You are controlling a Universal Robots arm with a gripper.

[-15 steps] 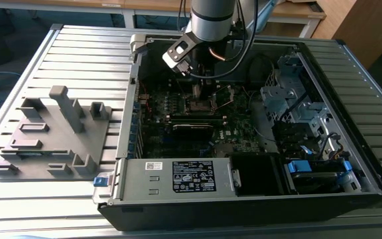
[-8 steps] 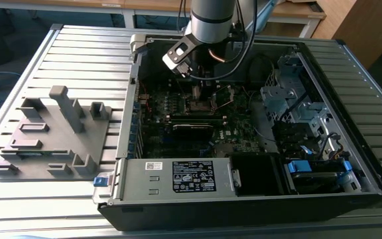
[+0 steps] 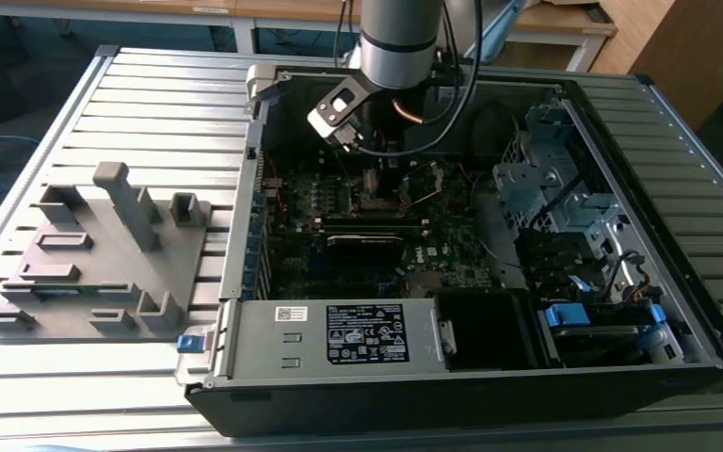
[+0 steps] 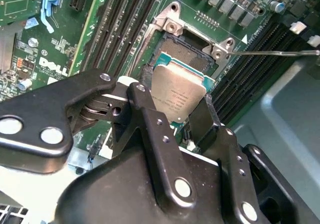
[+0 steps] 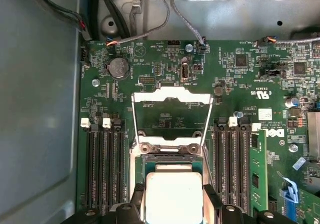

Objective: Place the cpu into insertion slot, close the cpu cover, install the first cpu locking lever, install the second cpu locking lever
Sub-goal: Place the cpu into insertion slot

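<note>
My gripper point(image 4: 175, 108) is shut on the cpu point(image 4: 177, 93), a flat silver-grey square pinched at two opposite edges between the black fingers point(image 4: 145, 108). The cpu hangs just over the insertion slot point(image 4: 187, 53), covering most of it, and part of the slot's dark centre still shows beyond the chip. In the first wrist view the cpu point(image 5: 173, 194) sits between the fingertips of the gripper point(image 5: 173, 206) above the slot point(image 5: 172, 160). The cpu cover point(image 5: 170, 96) stands flipped open behind the slot. A thin lever rod point(image 4: 280, 52) sticks out sideways. In the exterior view the gripper point(image 3: 380, 168) reaches down into the computer case.
Long black memory slots point(image 5: 102, 169) flank the socket on both sides. Cables point(image 5: 150, 13) run along the case wall. A drive cage point(image 3: 550, 179) and a power supply point(image 3: 336, 334) fill the case's right and front. A grey fixture point(image 3: 98, 254) stands on the table at the exterior view's left.
</note>
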